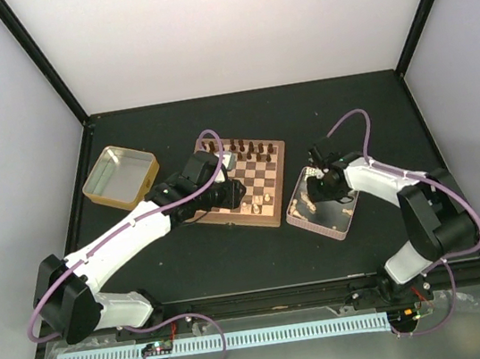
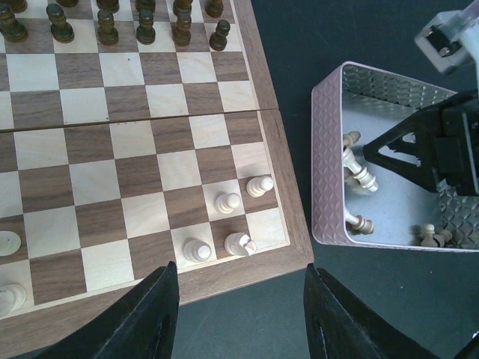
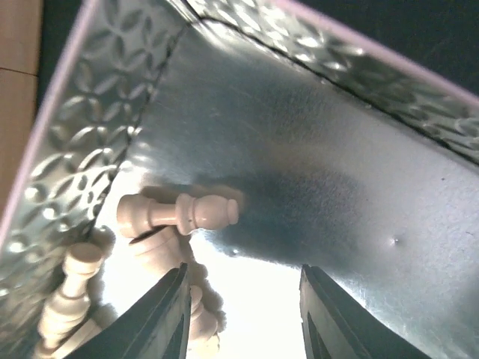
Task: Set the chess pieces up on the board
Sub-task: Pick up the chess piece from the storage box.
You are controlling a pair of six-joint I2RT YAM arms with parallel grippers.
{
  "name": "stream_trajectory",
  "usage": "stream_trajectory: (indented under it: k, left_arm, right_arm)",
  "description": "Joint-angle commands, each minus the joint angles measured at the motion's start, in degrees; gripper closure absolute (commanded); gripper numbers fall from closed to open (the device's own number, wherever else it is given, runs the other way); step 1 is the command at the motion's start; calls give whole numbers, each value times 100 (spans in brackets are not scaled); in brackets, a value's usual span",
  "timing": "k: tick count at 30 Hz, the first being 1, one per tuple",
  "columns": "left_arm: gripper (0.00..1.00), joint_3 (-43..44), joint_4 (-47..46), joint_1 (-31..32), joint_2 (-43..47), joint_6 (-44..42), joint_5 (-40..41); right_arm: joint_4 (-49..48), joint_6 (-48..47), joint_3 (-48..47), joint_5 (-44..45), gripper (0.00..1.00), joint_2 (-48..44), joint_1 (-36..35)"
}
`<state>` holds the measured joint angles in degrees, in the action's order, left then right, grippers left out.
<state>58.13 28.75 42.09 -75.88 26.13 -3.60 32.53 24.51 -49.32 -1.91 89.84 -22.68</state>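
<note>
Right claw (image 3: 243, 273) is hanging inside the shallow pink-rimmed metal tin (image 3: 82, 142). Fingers are spread, nothing b/w them that I can make out (glare on the tin floor there). Small light tan wooden chess pieces: one long turned piece (image 3: 179, 213) is lying on its side just ahead of this claw's left fingertip, base toward the embossed wall. A few more (image 3: 67, 299) are sitting heaped left of that finger, against the wall.

Left claw (image 2: 239, 268) is hovering released & empty over the near frame of the square wooden chessboard w/ light and dark brown checks (image 2: 150, 164). Four tan pieces (image 2: 227, 202) are sitting just ahead of it, two more off to its left at pic edge. Dark brown chessmen (image 2: 107, 26) are lining the rows well ahead of it.

Handling, my guess: pieces are looking light, stiff, smooth turned wood, not fragile. Round body, so prob rolling or skidding on the slick metal floor if nudged. The lying one is best taken across the narrow stem b/w base and head, jaws square to its long axis. Right claw is needing a small shift fwd & left for that. The wall is sitting close on the left, so finger clearance is looking tight. Pinching the rounded head is risking a squirt-out.
</note>
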Motion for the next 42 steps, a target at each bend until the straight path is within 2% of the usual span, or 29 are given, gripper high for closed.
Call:
stream_trajectory:
  k: [1, 4, 10, 26, 28, 30, 32, 34, 38, 42]
  left_arm:
    - [52, 241, 41, 19, -37, -40, 45]
    - [52, 243, 36, 18, -41, -35, 48]
    - [52, 243, 42, 20, -41, -8, 32]
    - [52, 243, 54, 11, -33, -18, 41]
    - [53, 238, 39, 10, -34, -12, 21]
    - [52, 222, -12, 10, -18, -3, -77]
    - [52, 154, -146, 11, 21, 17, -233]
    - [52, -3, -426, 18, 90, 122, -504]
    - [50, -516, -1446, 128, 195, 449, -976]
    - [46, -772, -2350, 472, 94, 455, -979]
  right_arm:
    - [93, 7, -38, -106, 60, -377, -10]
    - [48, -17, -62, -208, 61, -299, -119]
    - [-88, 8, -161, -230, 71, 117, -277]
    - [-385, 42, -424, -252, 70, 698, -446]
    - [-478, 86, -463, -54, 73, 806, -463]
    - [-711, 185, -383, 156, 82, 800, -470]
    - [-924, 366, -237, 299, 91, 688, -473]
    - [-1118, 596, -48, 221, 97, 408, -466]
    - [-1504, 1463, 508, -259, 99, -498, -446]
    - [-1758, 2658, 939, -645, 98, -1464, -352]
